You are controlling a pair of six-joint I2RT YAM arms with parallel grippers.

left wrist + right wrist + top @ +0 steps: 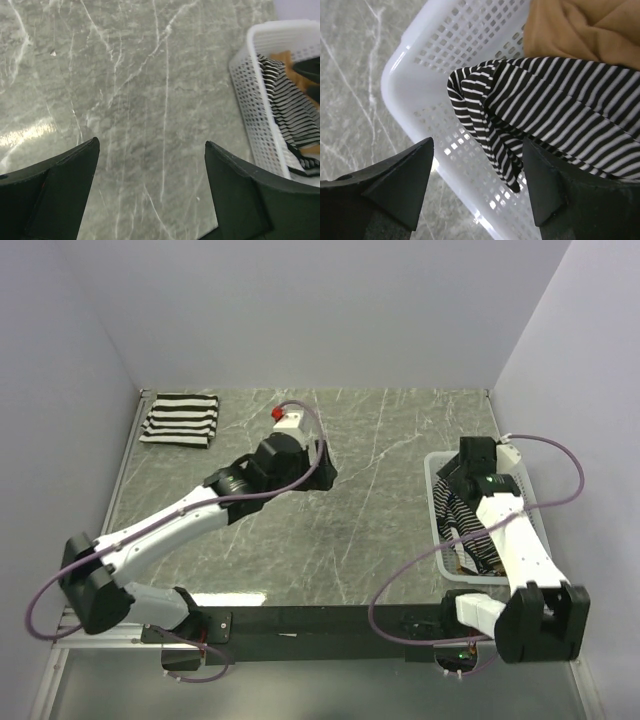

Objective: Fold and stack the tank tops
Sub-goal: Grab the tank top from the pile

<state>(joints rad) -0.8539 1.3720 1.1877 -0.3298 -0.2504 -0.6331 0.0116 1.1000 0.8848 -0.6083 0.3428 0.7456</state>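
wide-stripe tank top [180, 420]: folded into a flat rectangle in the upper left corner of the top view, lying on the counter [380, 510]. Long side runs roughly left-right, and so do the stripes. Well apart from both arms.

thin-stripe tank top [545, 115]: bunched up in the white basket [460, 40] at the right edge of the top view. It stretches along the basket's length, top to bottom of that frame. In the right wrist view one folded flap lies inside the basket rim, tip pointing at the lower middle of the frame.

tan tank top [580, 30]: also in the basket, crumpled in the upper right of the right wrist view, touching the thin-stripe one. Can't tell which way it points, it's just a lump.

left gripper [152, 145]: fingers wide apart with nothing between them, only bare marble counter underneath. It sits mid-frame in the top view, and the basket is off at the right of its own camera.

right gripper [477, 142]: fingers spread wide too, above the basket rim, with the striped flap showing in the gap. Not clamped on it.
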